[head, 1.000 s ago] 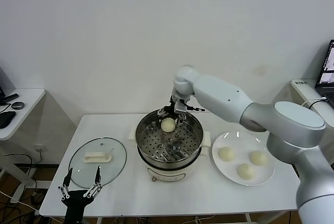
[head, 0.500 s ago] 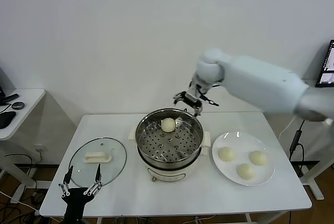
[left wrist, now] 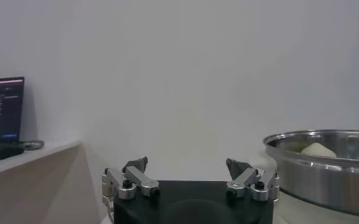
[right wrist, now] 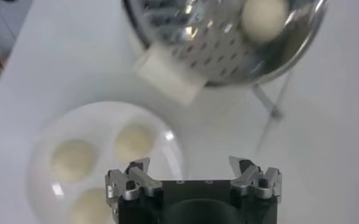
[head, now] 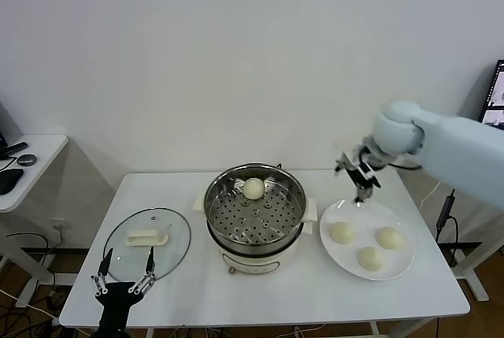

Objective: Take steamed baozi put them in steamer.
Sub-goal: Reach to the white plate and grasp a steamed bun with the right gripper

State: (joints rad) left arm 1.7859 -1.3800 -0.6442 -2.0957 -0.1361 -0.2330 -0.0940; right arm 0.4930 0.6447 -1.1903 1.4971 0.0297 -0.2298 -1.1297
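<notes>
The left claw (head: pixel 124 284) is sitting parked at the near edge of the worktop (head: pixel 260 291), empty, its fingers spread apart. Just beyond it the glass lid (head: pixel 147 243) is lying flat, well apart from the steamer (head: pixel 255 218).

What is changing is on the right. A second ago the right claw (head: pixel 358 174) was down inside the steamer at the one baozi in the basket (head: pixel 253 188); now it is swinging away across the worktop and is hanging above the far rim of the white plate (head: pixel 339 255), open and carrying nothing. So one bun is already delivered, and the arm is going back for the next one.

The remaining three baozi are waiting on the plate: one at the left (head: pixel 342 232), one at the right (head: pixel 389 238) and one nearest the robot (head: pixel 370 258), near one another but apparently not touching. They are looking smooth, round and pale cream, with no creases or marks showing. My judgement is that they are soft and will dent under a hard squeeze.

The delivered bun is resting on the perforated floor against the far wall of the pot, leaving most of the basket free. In the right wrist view it is showing in the steel bowl beyond the plate, while the claw's fingers are standing wide with nothing between them.
</notes>
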